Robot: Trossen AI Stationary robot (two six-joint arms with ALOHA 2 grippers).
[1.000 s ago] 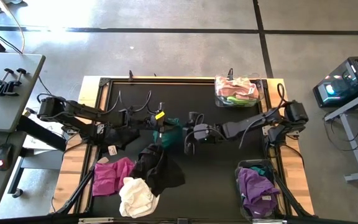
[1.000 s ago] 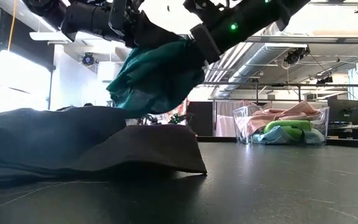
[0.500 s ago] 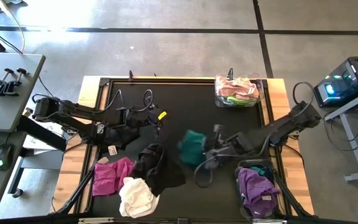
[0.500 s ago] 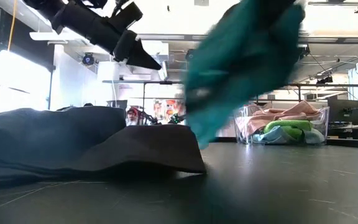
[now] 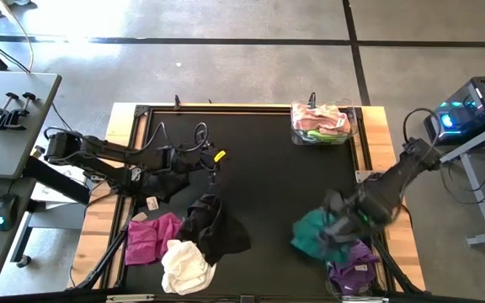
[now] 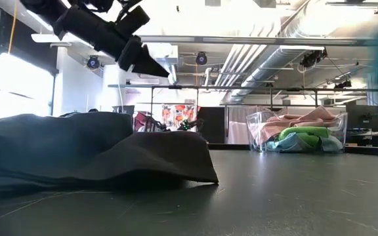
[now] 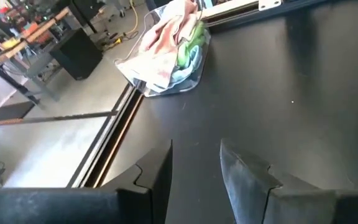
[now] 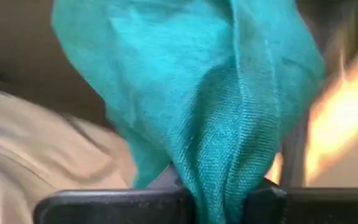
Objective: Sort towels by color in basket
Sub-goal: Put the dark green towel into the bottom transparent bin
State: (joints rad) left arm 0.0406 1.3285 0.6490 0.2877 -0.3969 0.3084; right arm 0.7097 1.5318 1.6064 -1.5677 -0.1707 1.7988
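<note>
While no brand name or legible writing shows on any item, a small white tag (image 5: 152,204) lies on the mat in the left-centre of the high view, its print too small to read, and a yellow marker (image 5: 218,156) sits on the left arm's wrist.

Right gripper (image 5: 333,229): lower right of the high view, clenched on the teal soft cloth towel (image 5: 314,238), which hangs bunched at the inner edge of the lower-right clear basket (image 5: 375,265). In the right wrist view the teal fabric (image 8: 210,93) is pinched between the two dark fingers at the frame's bottom edge.

Left gripper (image 5: 212,170): left-centre of the high view, above the black mat (image 5: 268,168), holding nothing. In the left wrist view its two dark fingers (image 7: 241,174) stand apart with bare mat showing between them.

Count of baskets: two.
- Upper-right clear plastic basket (image 5: 297,135): holds a peach-pink towel (image 5: 322,116) and a lime green towel (image 5: 317,132); the low view adds a pale blue towel (image 6: 287,144) beneath them.
- Lower-right basket: holds one purple towel (image 5: 352,261) and one teal towel.

Count of loose towels in the lower left of the high view: three clearly told apart.
- One magenta towel (image 5: 150,237).
- One cream towel (image 5: 185,265), touching the magenta one.
- One black towel (image 5: 217,229), just beside both.

A further dark cloth (image 5: 165,181) lies under the left arm; its colour cannot be told
</note>
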